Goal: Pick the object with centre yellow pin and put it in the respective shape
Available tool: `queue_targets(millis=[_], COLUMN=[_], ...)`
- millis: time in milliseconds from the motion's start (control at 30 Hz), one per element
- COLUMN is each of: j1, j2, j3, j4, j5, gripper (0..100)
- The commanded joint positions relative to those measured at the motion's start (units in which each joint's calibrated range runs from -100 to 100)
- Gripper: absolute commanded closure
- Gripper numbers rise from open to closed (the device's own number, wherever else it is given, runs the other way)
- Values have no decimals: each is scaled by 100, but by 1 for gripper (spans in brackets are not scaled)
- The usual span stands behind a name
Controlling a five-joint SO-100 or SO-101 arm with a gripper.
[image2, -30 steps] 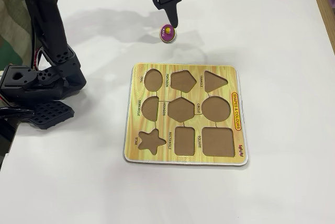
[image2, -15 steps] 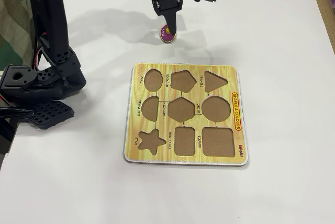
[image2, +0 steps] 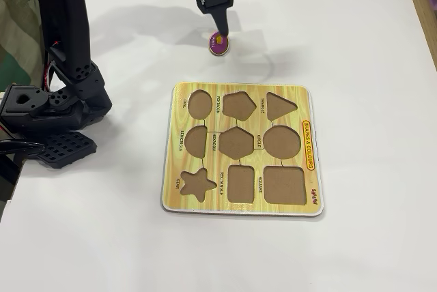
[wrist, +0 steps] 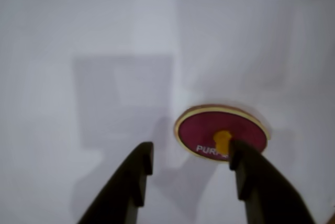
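We found the purple oval piece (wrist: 220, 132) lying flat on the white table (image2: 355, 39), its yellow knob (wrist: 222, 141) standing at the middle and white lettering beginning "PURP" along the near edge in the wrist view. In the fixed view the same piece (image2: 218, 44) sat well above the puzzle board (image2: 240, 149), apart from it, with bare table between them.

The gripper (wrist: 189, 162) hung just over the piece with its jaws spread. In the wrist view the right-hand finger (wrist: 250, 174) covered the near right edge of the piece, beside the knob, while the left-hand finger (wrist: 135, 174) stood clear of it over bare table. We could not tell whether either finger touched the piece. In the fixed view the dark fingertip (image2: 220, 24) pointed down right above the piece.

On the board, the oval cut-out (image2: 199, 104) lay at the upper left corner, brown-floored and open, with its label just to the left. The pentagon cut-out (image2: 238, 106) was beside it on the right and the semicircle cut-out (image2: 196, 141) below it. The arm's black base (image2: 51, 104) stood at the left edge of the table.
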Motion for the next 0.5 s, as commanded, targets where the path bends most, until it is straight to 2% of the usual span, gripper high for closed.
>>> queue_targets(millis=[0,267,467], j1=[-122,-54,132], j2=[20,170,-139], j3=[-180,-117,495], j4=[-118,-153,-187], j5=[-16,-16,-16], gripper=[83,83,83])
